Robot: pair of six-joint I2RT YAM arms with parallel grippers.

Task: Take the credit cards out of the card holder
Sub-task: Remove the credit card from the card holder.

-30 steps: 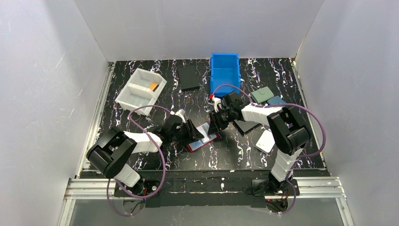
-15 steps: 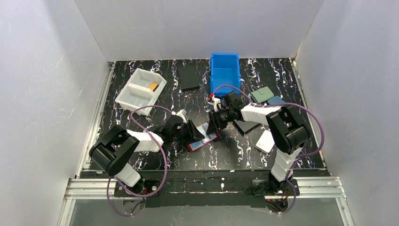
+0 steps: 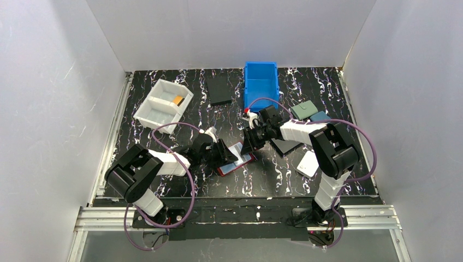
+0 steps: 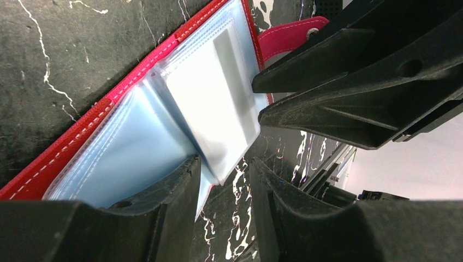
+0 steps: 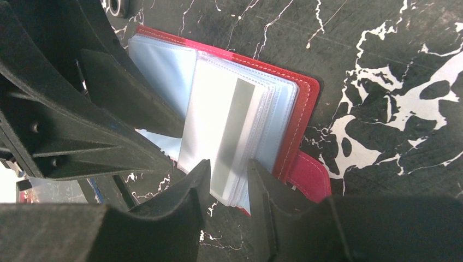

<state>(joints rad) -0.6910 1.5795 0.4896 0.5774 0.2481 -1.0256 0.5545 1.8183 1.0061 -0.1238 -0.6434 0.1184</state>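
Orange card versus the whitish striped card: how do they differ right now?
The orange card lies in the white divided tray; the whitish card sits inside a clear sleeve of the red card holder. The orange card shows no marking at this size; the whitish card carries a grey stripe. Both are small flat rectangles.
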